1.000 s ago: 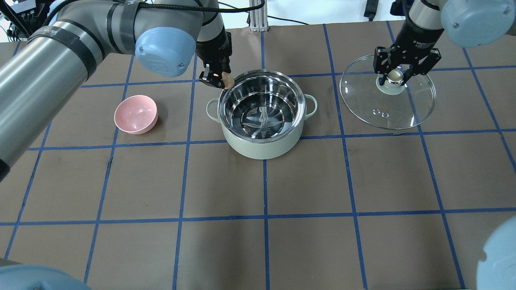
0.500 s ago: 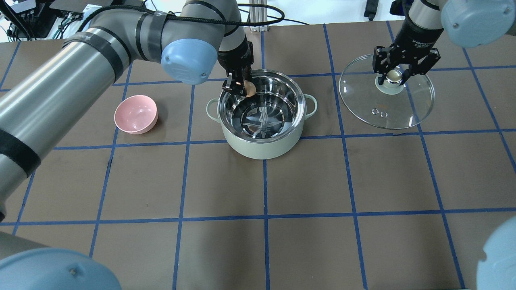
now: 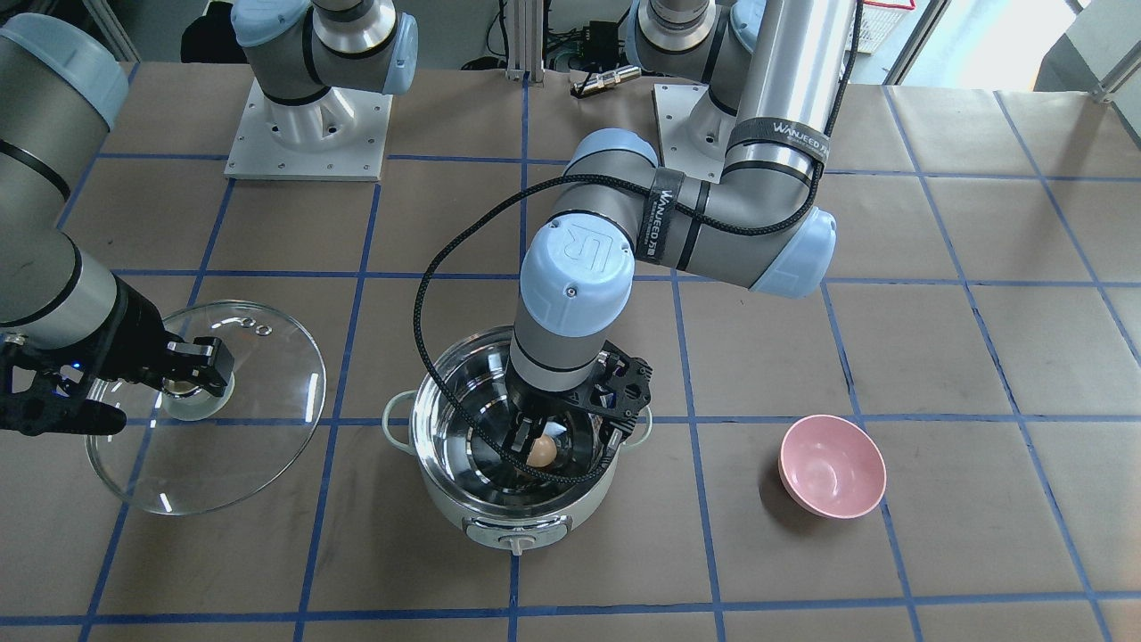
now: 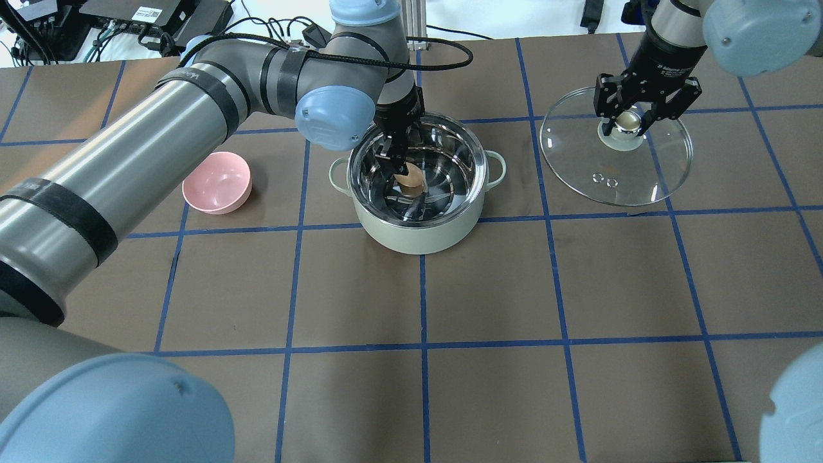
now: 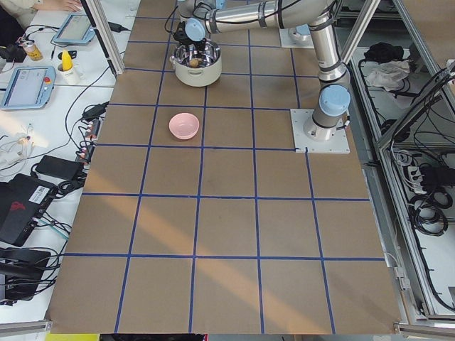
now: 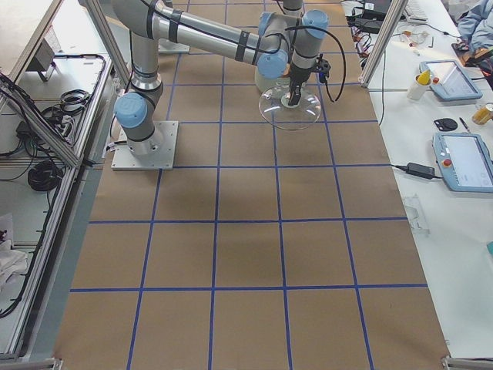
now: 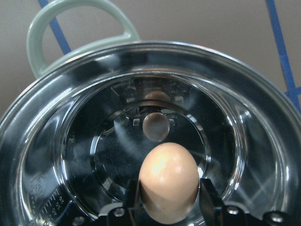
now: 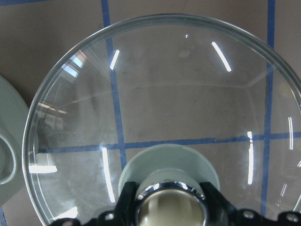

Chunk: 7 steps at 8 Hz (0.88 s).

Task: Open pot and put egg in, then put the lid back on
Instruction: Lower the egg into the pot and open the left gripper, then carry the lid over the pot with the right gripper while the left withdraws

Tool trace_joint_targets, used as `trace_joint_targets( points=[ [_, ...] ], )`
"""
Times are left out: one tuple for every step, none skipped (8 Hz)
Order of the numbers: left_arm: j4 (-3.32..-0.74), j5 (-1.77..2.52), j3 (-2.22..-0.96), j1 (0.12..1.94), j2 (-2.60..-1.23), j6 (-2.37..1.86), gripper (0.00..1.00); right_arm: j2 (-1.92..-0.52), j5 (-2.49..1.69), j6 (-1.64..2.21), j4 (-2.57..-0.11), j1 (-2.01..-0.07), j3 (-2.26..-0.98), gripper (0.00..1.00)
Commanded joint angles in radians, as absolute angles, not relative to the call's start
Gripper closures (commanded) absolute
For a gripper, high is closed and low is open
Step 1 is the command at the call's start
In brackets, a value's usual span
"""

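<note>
The left gripper (image 7: 169,202) is opening round the egg (image 4: 409,177) at its middle, low inside the pot (image 4: 418,235). The egg looks light, smooth and brittle, so a gentle squeeze and a low release suit it. At the pot's 3 o'clock, seen from overhead, the right gripper (image 4: 629,119) clamps the lid (image 4: 643,186) by its knob (image 8: 171,207). The lid is glass, likely heavy and breakable.

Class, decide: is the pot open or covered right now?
Open. The pot shows its steel inside; the lid is aside, knob in the right gripper.

bright, sharp, glare on lid (image 8: 164,94)
</note>
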<state>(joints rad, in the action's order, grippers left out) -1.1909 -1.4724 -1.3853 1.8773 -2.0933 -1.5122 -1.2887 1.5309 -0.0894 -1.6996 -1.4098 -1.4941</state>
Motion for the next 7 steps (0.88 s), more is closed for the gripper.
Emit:
trace_joint_targets(
  points=[
    [-1.203,-1.474,-1.381,1.878,-2.042,-1.485,0.0,-1.289,1.526,-0.091,-1.7,-1.41,-1.494,1.0],
    [-1.207,-1.479,-1.379,1.867,-1.999,-1.376,0.0,-1.29,1.526,-0.083,-1.698,-1.41,-1.494,1.0],
    [-1.225,-1.486,-1.379,1.844,-1.959,-1.172,0.0,-1.293,1.525,-0.069,-1.697,-1.414,-1.493,1.0],
    [-1.265,-1.489,-1.379,1.801,-1.936,-1.038,0.0,-1.301,1.504,-0.016,-1.689,-1.428,-1.482,1.0],
    [-1.299,-1.5,-1.379,1.746,-1.913,-0.92,0.0,-1.307,1.5,0.056,-1.683,-1.465,-1.476,1.0],
    [-1.301,-1.502,-1.379,1.693,-1.895,-0.732,0.0,-1.308,1.508,0.125,-1.686,-1.509,-1.465,1.0],
    [-1.322,-1.503,-1.379,1.639,-1.881,-0.565,0.0,-1.307,1.506,0.223,-1.68,-1.55,-1.433,1.0]
  ],
)
